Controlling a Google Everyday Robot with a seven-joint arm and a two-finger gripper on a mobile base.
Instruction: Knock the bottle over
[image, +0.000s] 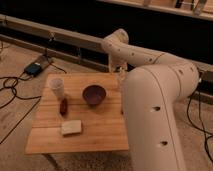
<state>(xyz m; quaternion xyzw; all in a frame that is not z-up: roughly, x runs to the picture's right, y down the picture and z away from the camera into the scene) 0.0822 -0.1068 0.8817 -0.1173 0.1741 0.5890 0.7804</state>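
Observation:
The bottle (120, 76) is a slim pale thing at the table's far right edge. It stands upright, and the arm's big white link covers most of it. My gripper (119, 66) hangs from the wrist right above the bottle's top, at the back right of the wooden table (95, 135). Whether it touches the bottle is hidden.
A white cup (56, 88) stands at the table's left, with a small dark red oblong thing (64, 106) in front of it. A purple bowl (94, 94) is mid-table and a beige sponge (71, 127) lies near the front. Cables and a blue box (34, 68) lie on the floor to the left.

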